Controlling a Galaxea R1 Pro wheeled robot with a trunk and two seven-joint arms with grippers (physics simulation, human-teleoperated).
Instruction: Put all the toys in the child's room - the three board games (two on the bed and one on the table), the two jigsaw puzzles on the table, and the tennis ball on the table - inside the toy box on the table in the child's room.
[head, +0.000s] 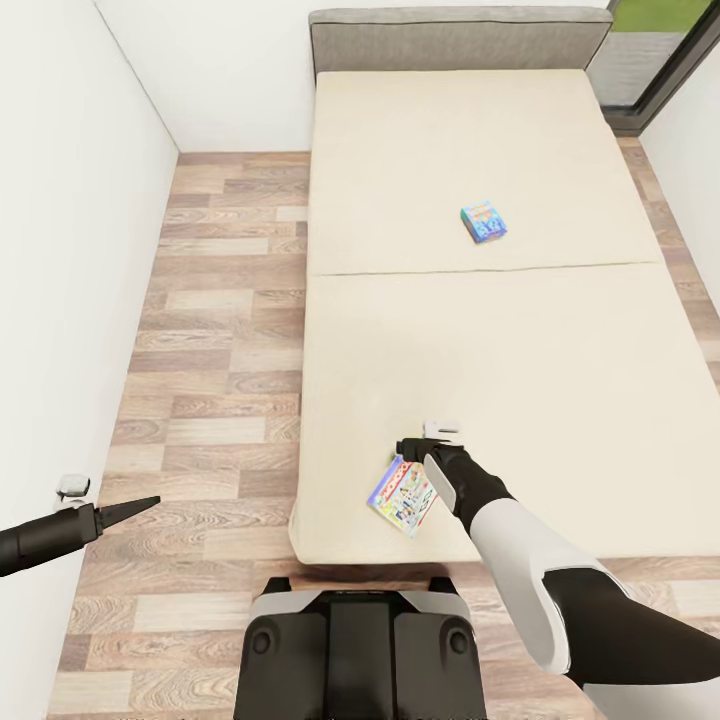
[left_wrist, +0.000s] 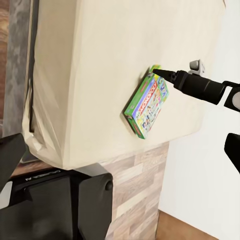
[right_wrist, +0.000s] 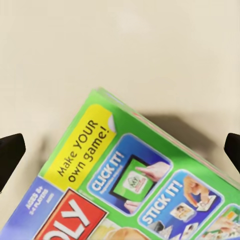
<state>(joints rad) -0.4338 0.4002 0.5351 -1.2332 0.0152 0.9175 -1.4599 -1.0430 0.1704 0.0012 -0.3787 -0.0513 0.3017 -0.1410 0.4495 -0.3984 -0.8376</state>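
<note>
Two board games lie on the bed (head: 560, 400). The larger board game (head: 403, 495) (left_wrist: 146, 106), with green edges and a busy printed lid, rests near the bed's front edge. My right gripper (head: 412, 447) (left_wrist: 159, 73) hovers open just over its far end. In the right wrist view the lid (right_wrist: 135, 185) sits between the two fingertips (right_wrist: 10, 155), which are spread wide and not touching it. The small blue board game (head: 483, 221) lies further up the mattress, right of centre. My left gripper (head: 135, 507) is open and holds nothing, out over the floor to the bed's left.
A strip of wood-plank floor (head: 220, 330) runs between the white wall (head: 70, 250) and the bed. The grey headboard (head: 460, 35) stands at the far end, with a dark-framed window (head: 660, 50) to its right. My own base (head: 355, 650) is against the bed's front edge.
</note>
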